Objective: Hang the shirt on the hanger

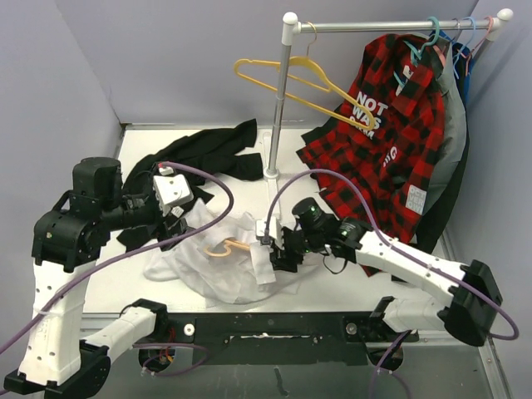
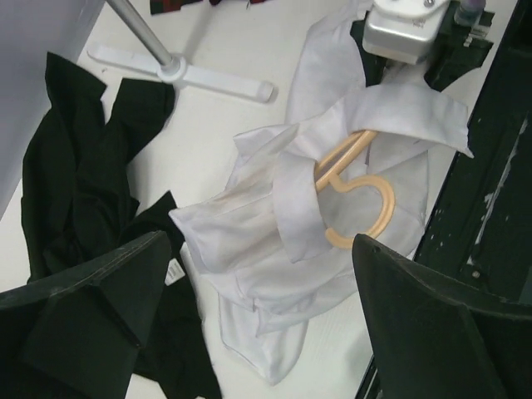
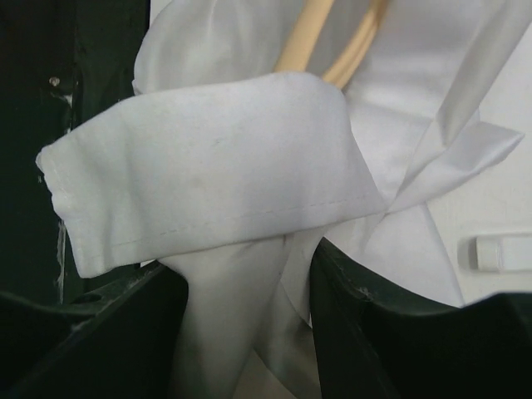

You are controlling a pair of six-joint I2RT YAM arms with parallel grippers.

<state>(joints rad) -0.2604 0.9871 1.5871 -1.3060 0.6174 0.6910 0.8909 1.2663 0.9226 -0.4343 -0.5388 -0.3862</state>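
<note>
Threading hanger (image 2: 342, 158) into shirt (image 2: 249, 241), both crumpled on surface (image 1: 253, 195); right gripper (image 3: 249, 291) jaws pinch a shirt fold; left gripper (image 2: 258, 283) jaws wide, empty; next likely: draw fabric over hanger's arm.

shirt (image 2: 249, 274) is lying below the left gripper (image 2: 262, 241), between its jaws | hanger (image 2: 387, 204) is sitting partly inside shirt | shirt fold is sitting between right gripper (image 3: 247, 274) jaws | rack foot (image 2: 183, 71) is standing past left jaws

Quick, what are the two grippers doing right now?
Left gripper: open, holding nothing.
Right gripper: shut on the shirt.
</note>
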